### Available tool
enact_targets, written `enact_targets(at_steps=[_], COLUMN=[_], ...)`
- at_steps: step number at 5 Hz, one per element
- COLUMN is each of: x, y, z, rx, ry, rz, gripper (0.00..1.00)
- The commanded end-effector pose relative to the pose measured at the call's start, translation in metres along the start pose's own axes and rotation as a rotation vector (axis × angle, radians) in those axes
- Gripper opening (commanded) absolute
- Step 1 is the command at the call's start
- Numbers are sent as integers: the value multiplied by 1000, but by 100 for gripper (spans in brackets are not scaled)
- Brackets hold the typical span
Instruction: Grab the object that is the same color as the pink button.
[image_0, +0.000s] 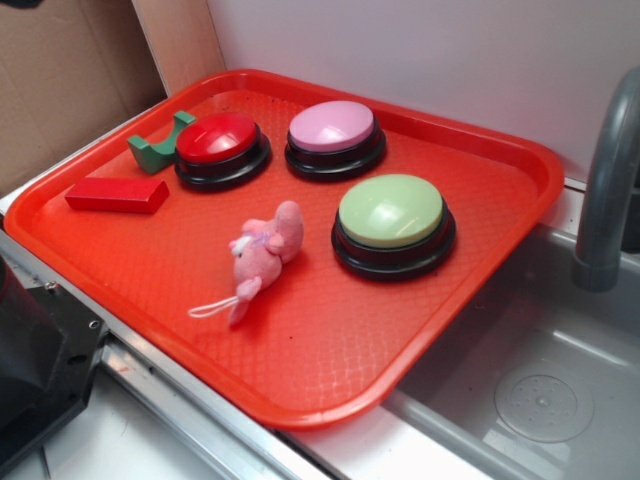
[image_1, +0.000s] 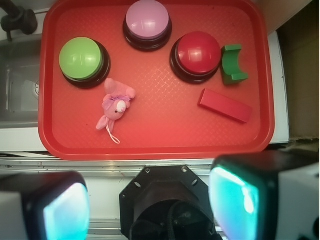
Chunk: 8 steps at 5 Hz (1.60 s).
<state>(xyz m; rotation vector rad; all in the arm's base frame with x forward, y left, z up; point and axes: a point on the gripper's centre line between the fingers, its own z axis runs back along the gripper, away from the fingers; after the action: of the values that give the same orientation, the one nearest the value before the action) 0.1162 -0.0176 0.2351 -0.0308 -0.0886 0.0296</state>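
Our pincer (image_1: 150, 205) hangs with fingers apart at the wrist view's bottom edge, holding nothing. We judge the approach not yet begun: next we descend onto the pink plush toy (image_1: 116, 107), left of centre on the red tray (image_1: 160, 142).

text: none legible | labels: none | small marks possibly unresolved

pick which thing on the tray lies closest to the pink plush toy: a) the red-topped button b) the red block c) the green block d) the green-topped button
d, the pink plush toy lies just beside the green-topped button, its lower body nearly at the button's black base, while the red block, the green block and the red-topped button sit farther off across the tray.
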Motion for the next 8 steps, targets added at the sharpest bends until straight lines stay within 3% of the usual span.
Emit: enact_targets(at_steps=[1,3,4,6,8], x=[0,12,22,38,49], y=[0,-8,-18,-41,-55], z=[0,-24,-44,-97,-152], rx=[0,-24,-26,-47,-32], ry=[0,-23,-63,-82,-115], rz=[0,8,14,79,127], gripper=[100,100,100,100,100])
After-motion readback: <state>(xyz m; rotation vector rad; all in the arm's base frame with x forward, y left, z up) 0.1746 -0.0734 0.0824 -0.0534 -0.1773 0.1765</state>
